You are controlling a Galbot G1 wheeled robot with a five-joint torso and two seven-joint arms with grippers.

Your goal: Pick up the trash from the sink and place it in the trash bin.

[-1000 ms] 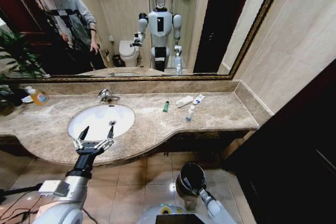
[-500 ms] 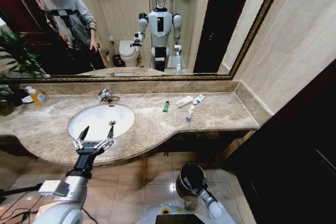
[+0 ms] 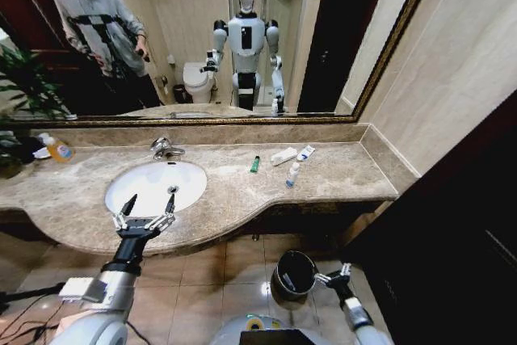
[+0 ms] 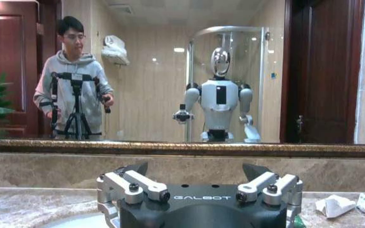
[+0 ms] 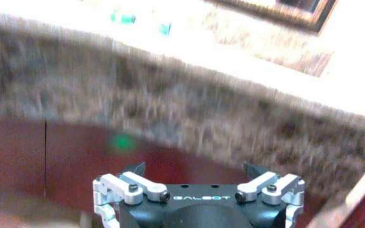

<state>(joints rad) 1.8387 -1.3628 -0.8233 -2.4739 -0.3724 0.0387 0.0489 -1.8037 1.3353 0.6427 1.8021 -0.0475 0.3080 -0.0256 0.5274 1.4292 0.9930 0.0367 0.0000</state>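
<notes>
Our right gripper (image 3: 334, 275) hangs wide and empty beside the trash bin (image 3: 293, 274), which perhaps holds something already. Our left gripper (image 3: 145, 217) gapes over the sink (image 3: 156, 185). Green stick (image 3: 255, 164), tubes (image 3: 284, 155) and bottle (image 3: 292, 174) remain on the bench (image 3: 339, 171).

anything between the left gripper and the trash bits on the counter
The green stick is. The left gripper, open, hovers over the sink's front rim; the green stick and small bottle lie across bare marble toward the robot's right.
</notes>
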